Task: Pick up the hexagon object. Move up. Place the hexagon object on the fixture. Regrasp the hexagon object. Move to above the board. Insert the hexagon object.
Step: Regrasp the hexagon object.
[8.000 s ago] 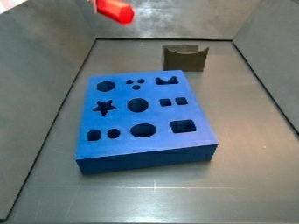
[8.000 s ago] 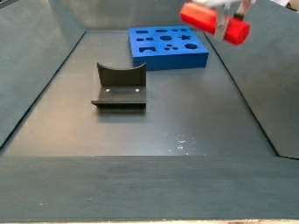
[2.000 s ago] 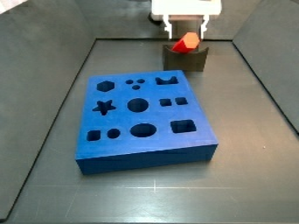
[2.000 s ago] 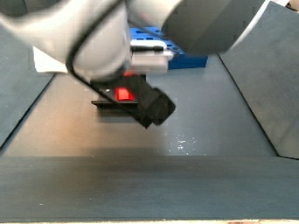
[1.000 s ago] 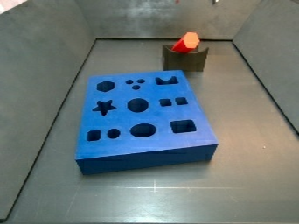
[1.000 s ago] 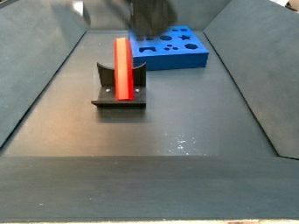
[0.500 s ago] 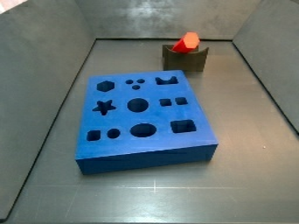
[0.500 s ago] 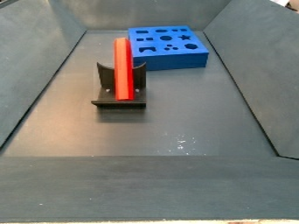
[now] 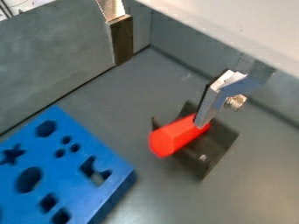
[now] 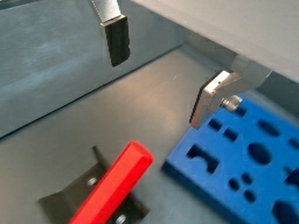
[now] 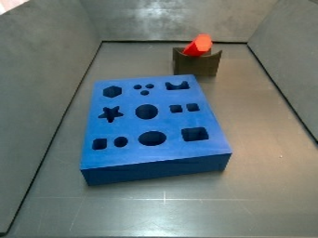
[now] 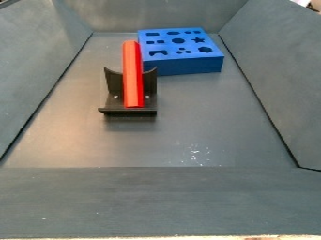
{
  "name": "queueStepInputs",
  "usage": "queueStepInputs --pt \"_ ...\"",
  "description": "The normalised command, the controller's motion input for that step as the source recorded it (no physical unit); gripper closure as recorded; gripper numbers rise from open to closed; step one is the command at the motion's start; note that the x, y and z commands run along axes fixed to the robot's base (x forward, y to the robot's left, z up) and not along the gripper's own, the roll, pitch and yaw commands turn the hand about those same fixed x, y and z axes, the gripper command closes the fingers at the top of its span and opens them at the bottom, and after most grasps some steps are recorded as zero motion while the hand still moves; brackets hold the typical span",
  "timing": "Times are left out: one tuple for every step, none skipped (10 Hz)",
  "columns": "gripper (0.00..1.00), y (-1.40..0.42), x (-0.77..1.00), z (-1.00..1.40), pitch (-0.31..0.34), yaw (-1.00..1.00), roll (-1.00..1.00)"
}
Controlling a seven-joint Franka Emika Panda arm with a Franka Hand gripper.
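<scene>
The red hexagon object (image 12: pixel 129 75) leans in the notch of the dark fixture (image 12: pixel 127 101), free of the gripper; it shows in both side views (image 11: pixel 198 44) and both wrist views (image 9: pixel 177 136) (image 10: pixel 112 185). The fixture (image 11: pixel 198 61) stands at the far end of the floor, apart from the blue board (image 11: pixel 154 125) (image 12: pixel 183 51). My gripper (image 10: pixel 160 76) is open and empty, high above the floor, with nothing between its fingers (image 10: pixel 114 39). It is out of both side views. In a wrist view one finger (image 9: pixel 218 98) overlaps the peg's far end.
Grey walls enclose the dark floor on all sides (image 11: pixel 50 56). The board (image 9: pixel 52 175) (image 10: pixel 244 150) carries several shaped cutouts, among them a hexagon hole (image 11: pixel 113 91).
The gripper let go of the hexagon object on the fixture and rose out of both side views. Over the last half second nothing has moved.
</scene>
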Motion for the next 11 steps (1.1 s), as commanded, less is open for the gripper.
queueStepInputs --pt "0.00 -0.02 0.00 0.01 0.006 0.03 1.00" --pt "0.00 -0.02 0.00 0.01 0.010 0.03 1.00" --pt "0.00 -0.02 0.00 0.00 0.014 0.03 1.00" --pt "0.00 -0.02 0.02 0.01 0.027 0.03 1.00" --pt "0.00 -0.02 0.03 0.01 0.032 0.03 1.00" --pt "0.00 -0.03 0.04 -0.01 0.044 0.04 1.00" --pt "0.00 -0.03 0.06 0.00 0.061 0.04 1.00" --pt "0.00 -0.03 0.07 0.00 0.076 0.05 1.00" --pt "0.00 -0.04 0.08 0.00 0.087 0.06 1.00" --pt "0.00 -0.04 0.09 -0.01 0.118 0.07 1.00" --pt "0.00 -0.04 0.10 -0.01 0.148 0.09 1.00"
